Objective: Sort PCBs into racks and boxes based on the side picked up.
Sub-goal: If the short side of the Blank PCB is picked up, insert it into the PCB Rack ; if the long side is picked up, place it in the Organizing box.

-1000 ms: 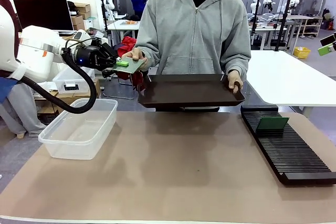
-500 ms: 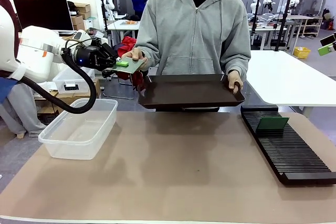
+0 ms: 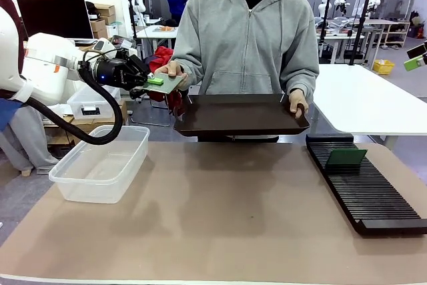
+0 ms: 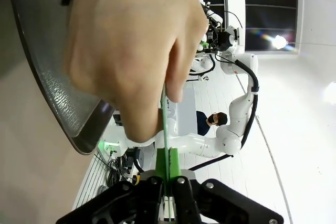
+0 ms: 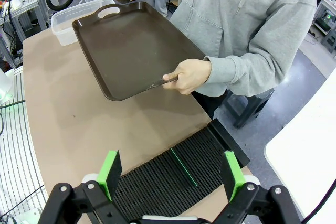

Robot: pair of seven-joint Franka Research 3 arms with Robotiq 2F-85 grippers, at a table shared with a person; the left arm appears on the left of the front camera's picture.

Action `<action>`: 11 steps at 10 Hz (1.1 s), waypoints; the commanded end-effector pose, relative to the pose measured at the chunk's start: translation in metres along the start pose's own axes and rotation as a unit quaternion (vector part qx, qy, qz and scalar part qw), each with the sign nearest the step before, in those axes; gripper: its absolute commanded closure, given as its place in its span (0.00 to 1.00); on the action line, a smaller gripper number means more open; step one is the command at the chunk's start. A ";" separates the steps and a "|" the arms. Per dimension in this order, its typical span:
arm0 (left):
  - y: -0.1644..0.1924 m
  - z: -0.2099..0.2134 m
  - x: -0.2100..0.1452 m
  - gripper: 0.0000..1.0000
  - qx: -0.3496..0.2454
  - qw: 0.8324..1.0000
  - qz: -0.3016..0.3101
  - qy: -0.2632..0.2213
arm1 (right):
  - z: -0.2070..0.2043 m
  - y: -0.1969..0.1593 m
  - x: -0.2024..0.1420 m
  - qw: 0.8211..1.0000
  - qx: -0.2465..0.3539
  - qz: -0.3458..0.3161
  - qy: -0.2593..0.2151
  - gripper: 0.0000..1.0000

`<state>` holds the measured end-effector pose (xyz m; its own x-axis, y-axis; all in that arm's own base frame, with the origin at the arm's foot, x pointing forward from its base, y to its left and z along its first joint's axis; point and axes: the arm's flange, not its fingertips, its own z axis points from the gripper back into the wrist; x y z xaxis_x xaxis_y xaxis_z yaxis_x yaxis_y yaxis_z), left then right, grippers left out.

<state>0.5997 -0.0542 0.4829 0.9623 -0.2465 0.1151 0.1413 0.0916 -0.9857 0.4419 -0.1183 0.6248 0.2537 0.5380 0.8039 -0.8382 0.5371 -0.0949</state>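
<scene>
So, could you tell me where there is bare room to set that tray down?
The brown mat between the clear tub and the black rack is bare to the near edge. It is crowded beyond the tub, where the left gripper and the person's hand both hold a PCB.

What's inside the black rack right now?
One green PCB stands in a slot near the rack's far end; its bottom edge is hidden between the slats.

The dark brown handled plastic tray looked smooth with a dull sheen, its underside pebbled. The clear rectangular plastic tub was glossy; the tan bench matt; the person's grey hoodie soft cloth.
</scene>
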 end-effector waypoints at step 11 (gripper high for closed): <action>0.000 -0.001 0.001 1.00 0.005 1.000 0.000 0.001 | -0.001 0.001 0.000 1.000 -0.002 -0.002 0.004 0.00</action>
<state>0.5997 -0.0542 0.4829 0.9623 -0.2465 0.1150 0.1413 0.0916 -0.9857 0.4419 -0.1183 0.6248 0.2537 0.5380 0.8039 -0.8382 0.5371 -0.0950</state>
